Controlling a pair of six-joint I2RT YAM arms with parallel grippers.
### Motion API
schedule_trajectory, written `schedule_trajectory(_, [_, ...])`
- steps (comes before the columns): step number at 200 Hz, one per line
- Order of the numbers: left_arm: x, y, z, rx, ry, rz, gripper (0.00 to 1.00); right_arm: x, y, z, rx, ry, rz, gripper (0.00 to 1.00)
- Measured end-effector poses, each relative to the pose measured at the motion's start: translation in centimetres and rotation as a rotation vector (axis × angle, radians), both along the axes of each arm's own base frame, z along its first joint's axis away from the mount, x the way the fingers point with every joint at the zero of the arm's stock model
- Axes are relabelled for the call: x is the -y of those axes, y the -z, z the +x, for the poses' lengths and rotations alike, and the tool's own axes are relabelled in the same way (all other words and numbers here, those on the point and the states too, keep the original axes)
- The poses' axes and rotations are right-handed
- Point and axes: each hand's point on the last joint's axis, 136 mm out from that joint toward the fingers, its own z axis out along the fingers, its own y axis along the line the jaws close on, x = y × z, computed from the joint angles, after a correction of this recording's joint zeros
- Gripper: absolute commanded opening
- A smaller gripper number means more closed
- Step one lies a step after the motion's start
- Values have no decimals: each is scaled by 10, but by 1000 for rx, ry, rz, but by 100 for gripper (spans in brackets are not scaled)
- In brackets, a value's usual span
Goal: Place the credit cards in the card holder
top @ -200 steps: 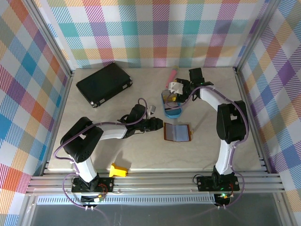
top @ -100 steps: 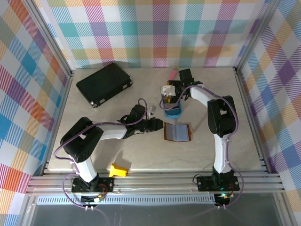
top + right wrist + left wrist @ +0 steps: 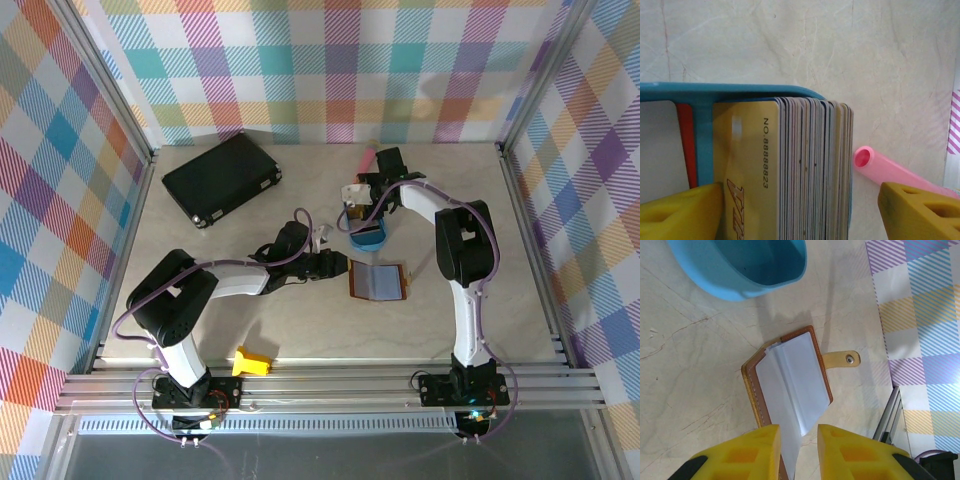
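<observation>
Right claw (image 3: 799,200) hangs over the 12 o'clock end of the blue tray (image 3: 740,92). Its yellow fingers (image 3: 680,210) are spread wide on either side of the credit cards (image 3: 805,150), which stand on edge as a tightly packed stack inside the tray. One finger sits close beside the gold front card. The other is well clear of the stack's far side, near a pink tube (image 3: 890,172), so nothing is clamped yet.

A second ago this claw was a little further toward 3 o'clock, and its arm bowed out toward the wall on that side. The arm has since folded inward and carried the claw toward 9 o'clock, so the stack is now lined up between the fingers. The approach to the cards looks nearly finished, and closing on one or a few is probably next. Separating a single card from so tight a stack may be hard.

Card holder (image 3: 378,281) lies open on the surface (image 3: 300,330), grey-blue lining up, just at 6 o'clock of the tray. No card shows in it. Left claw (image 3: 799,450) has not moved and stays at the holder's 9 o'clock edge. Its fingers are a narrow gap apart, with the brown edge and a lining leaf in that gap. Whether they pinch it, I cannot tell.
</observation>
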Motion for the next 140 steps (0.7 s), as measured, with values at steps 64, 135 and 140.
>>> schedule_trajectory(64, [2,-6,2,17,-1,-18,26,3,-14,16,59,55,2,71])
schedule_trajectory(135, [3,-8,3,13,-8,-29,26,3,-15,17,54,74,12,65])
schedule_trajectory(140, [3,-9,3,14,-8,-30,26,3,-15,17,51,75,13,63])
